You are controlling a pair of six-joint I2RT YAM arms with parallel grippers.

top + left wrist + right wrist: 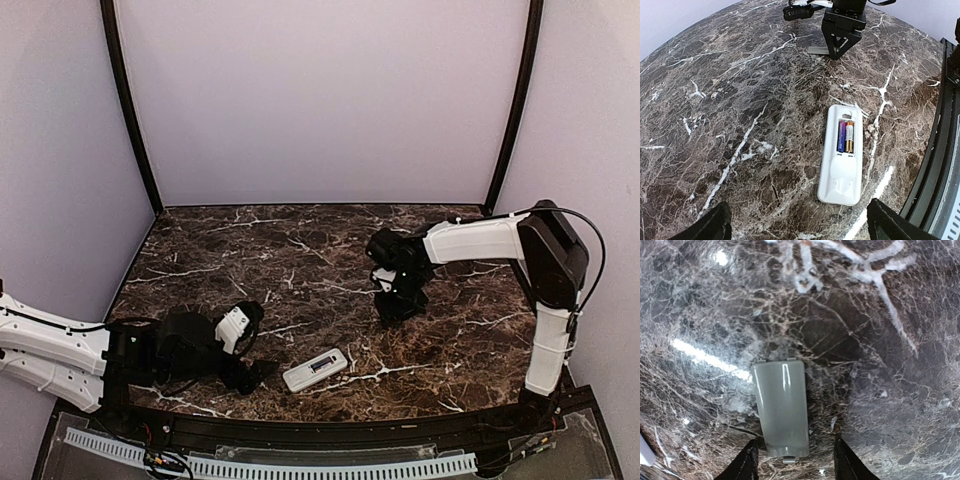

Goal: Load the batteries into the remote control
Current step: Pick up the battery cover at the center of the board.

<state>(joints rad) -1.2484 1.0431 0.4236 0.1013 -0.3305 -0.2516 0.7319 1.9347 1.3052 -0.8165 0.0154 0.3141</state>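
The white remote control (840, 172) lies back-up on the marble near the front edge, also seen from above (315, 369). Its compartment is uncovered, and two batteries (845, 136) lie side by side inside it. My left gripper (800, 231) is open just short of the remote's near end, and nothing is between its fingers (715, 222). From above it (262, 372) sits left of the remote. The grey-white back cover (781, 407) lies flat on the table. My right gripper (796, 465) is open and straddles its near end, low over the table (398, 310).
The dark marble table (300, 250) is enclosed by pale walls at the back and sides. A black rail (935, 165) runs along the front edge just in front of the remote. The right arm's white link (480, 240) reaches in from the right.
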